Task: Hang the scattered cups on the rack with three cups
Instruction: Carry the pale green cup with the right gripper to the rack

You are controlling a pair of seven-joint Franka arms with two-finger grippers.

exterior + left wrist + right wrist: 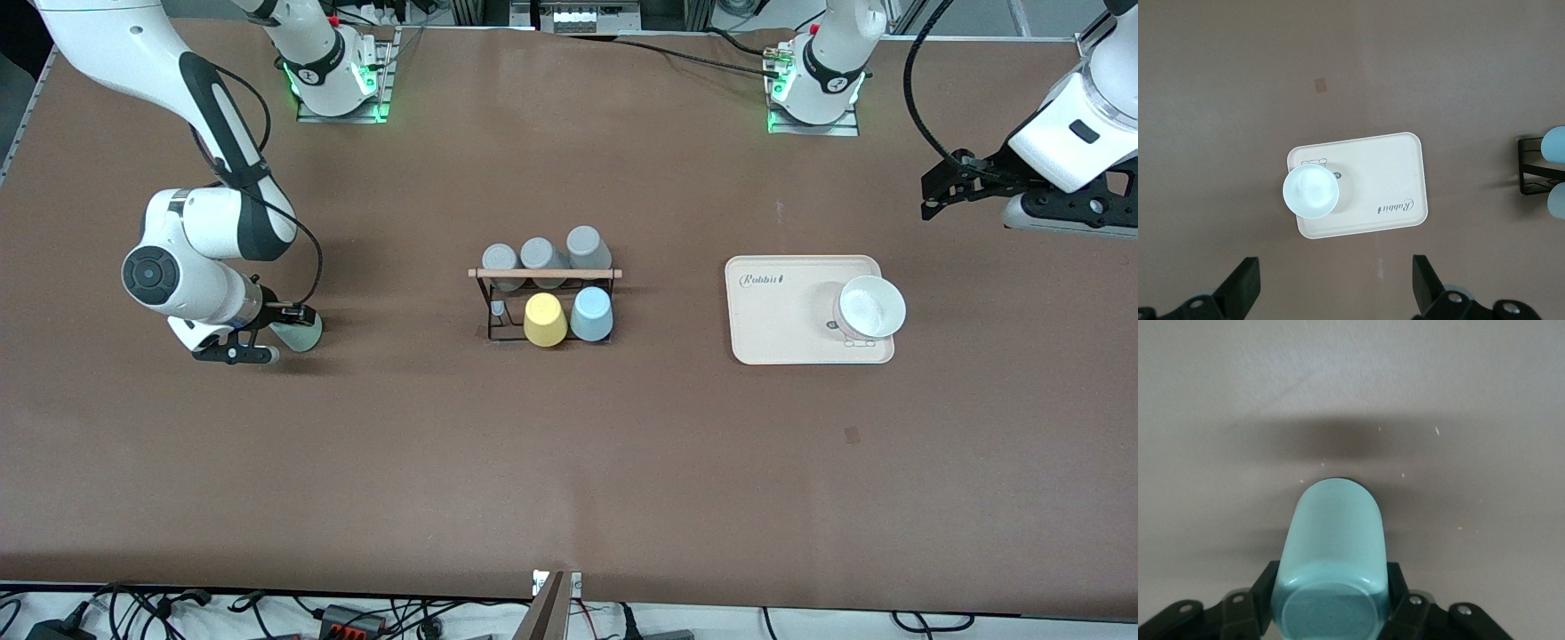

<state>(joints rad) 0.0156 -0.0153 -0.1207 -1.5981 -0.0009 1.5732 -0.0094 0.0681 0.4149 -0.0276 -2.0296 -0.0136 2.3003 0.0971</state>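
My right gripper is shut on a pale mint green cup low over the table at the right arm's end. In the right wrist view the cup has its base toward the camera, with a black finger pressed on each side. The black wire rack with its wooden rod stands mid-table. It carries three grey cups, a yellow cup and a light blue cup. My left gripper hangs open and empty, high over the table by the tray.
A beige tray lies toward the left arm's end, with a whitish cup standing mouth up on it. In the left wrist view the tray, that cup and the rack's edge show below.
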